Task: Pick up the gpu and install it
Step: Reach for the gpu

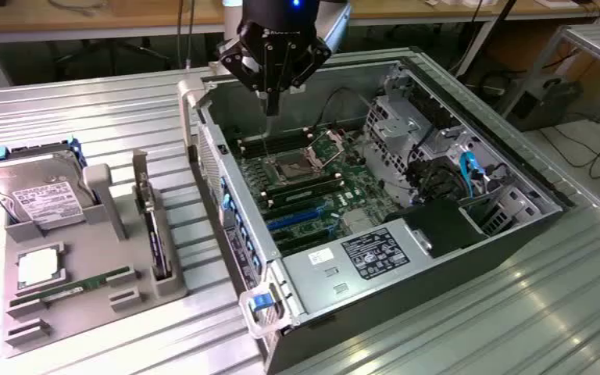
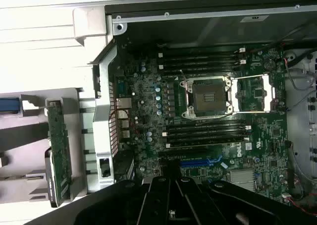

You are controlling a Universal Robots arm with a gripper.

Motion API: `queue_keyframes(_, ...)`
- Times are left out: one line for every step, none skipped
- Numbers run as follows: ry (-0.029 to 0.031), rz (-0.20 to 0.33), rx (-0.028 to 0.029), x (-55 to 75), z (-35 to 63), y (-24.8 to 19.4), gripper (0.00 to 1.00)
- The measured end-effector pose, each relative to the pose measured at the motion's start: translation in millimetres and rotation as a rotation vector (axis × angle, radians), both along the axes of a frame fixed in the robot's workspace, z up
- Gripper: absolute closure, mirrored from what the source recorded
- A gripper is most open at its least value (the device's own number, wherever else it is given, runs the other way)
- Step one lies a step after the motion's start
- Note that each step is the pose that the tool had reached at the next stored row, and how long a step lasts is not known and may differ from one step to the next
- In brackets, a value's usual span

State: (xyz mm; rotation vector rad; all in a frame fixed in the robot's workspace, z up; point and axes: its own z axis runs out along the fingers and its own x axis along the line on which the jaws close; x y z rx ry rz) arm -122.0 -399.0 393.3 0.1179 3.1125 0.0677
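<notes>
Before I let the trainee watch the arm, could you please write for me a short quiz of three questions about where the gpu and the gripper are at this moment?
1. True or false: the gripper holds the gpu.
2. Where is the gpu? A: standing on edge in the grey tray; B: inside the computer case; C: in the gripper.
3. Fill in: the gripper hangs above the open ____.
Key: 1 false; 2 A; 3 computer case.
</notes>
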Motion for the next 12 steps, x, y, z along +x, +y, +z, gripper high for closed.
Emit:
queue_keyframes(0.0000, 0.000, 0.0000, 0.0, 0.0, 0.0, 0.89)
queue_keyframes(0.0000, 0.000, 0.0000, 0.0, 0.0, 0.0, 0.89)
queue_keyframes(0.0000, 0.000, 0.0000, 0.0, 0.0, 0.0, 0.89)
queue_keyframes(0.0000, 0.000, 0.0000, 0.0, 0.0, 0.0, 0.89)
queue_keyframes(0.0000, 0.000, 0.0000, 0.0, 0.0, 0.0, 0.89)
queue_keyframes(0.0000, 0.000, 0.0000, 0.0, 0.0, 0.0, 0.89)
queue_keyframes(0.0000, 0.000, 0.0000, 0.0, 0.0, 0.0, 0.89)
queue_keyframes(0.0000, 0.000, 0.0000, 0.0, 0.0, 0.0, 0.89)
queue_keyframes(0.0000, 0.000, 0.0000, 0.0, 0.0, 0.0, 0.89)
queue_keyframes(0.0000, 0.000, 0.0000, 0.0, 0.0, 0.0, 0.89)
queue_keyframes(0.0000, 0.000, 0.0000, 0.0, 0.0, 0.0, 0.89)
queue_keyframes(0.0001, 0.000, -0.0001, 0.0, 0.0, 0.0, 0.89)
